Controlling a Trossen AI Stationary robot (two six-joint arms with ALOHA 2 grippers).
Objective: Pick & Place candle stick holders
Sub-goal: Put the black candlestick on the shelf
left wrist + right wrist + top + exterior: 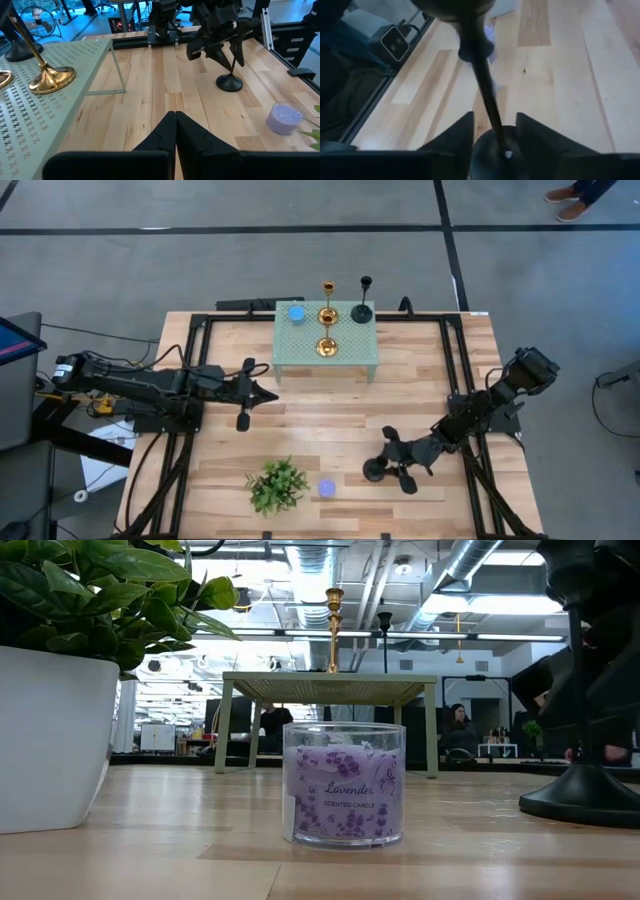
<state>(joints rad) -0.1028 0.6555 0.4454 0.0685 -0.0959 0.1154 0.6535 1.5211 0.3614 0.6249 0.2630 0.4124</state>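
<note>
A black candle stick holder (375,472) stands upright on its round base on the wood table at the near right; it also shows in the low view (585,800) and the left wrist view (230,82). My right gripper (495,135) is open, one finger on either side of its lower stem (487,107), apart from it. Two gold holders (327,315) (326,347) and a second black one (362,312) stand on the green perforated stand (345,365) at the back. My left gripper (272,393) is shut and empty, left of centre.
A blue candle (296,313) sits on the stand's far left corner. A leafy plant in a white pot (277,485) and a purple lavender candle jar (326,488) stand near the front edge. Bare wood lies between the stand and them.
</note>
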